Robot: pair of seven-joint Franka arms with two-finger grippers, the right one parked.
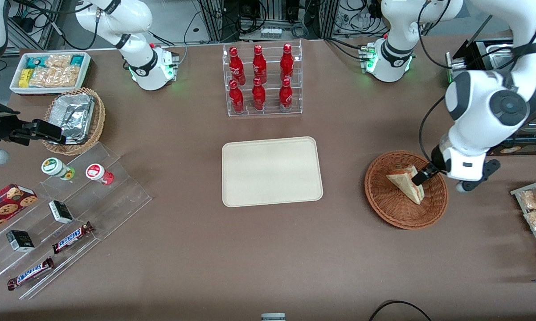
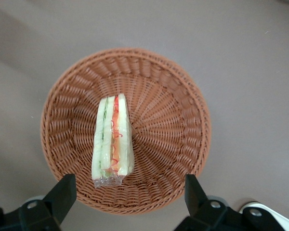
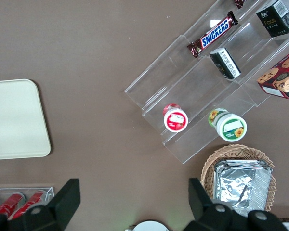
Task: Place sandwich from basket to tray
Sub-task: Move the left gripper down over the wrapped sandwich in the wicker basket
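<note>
Poised above the basket (image 1: 406, 189), the left arm's gripper (image 2: 127, 195) hangs with its two fingers spread wide, clamped on nothing. In the wrist view both fingertips (image 2: 62, 190) frame the wicker rim, and the sandwich (image 2: 112, 140) sits under the gap between them, closer to one finger than the other.

Well away from the gripper, toward the middle of the table, lies the cream tray (image 1: 271, 171), flat and bare; it looks set there as the landing spot, with open tabletop between it and the basket.

Directly beneath the gripper, the round reddish-brown basket cradles its single item in the shallow bowl, off-centre.

Smallest of the three, the sandwich stands on its long side, cut edge facing up at the wrist camera, so its green and red-orange filling stripes run roughly in line with the finger gap. That orientation seems to suit a pinch across the two bread faces. In the front view the wedge (image 1: 407, 183) sits just beside the gripper's dark fingertip, though whether they touch cannot be told.

By these pictures the pick is not yet made: the sandwich is in the basket and the gripper appears to be lining up for the descent.
</note>
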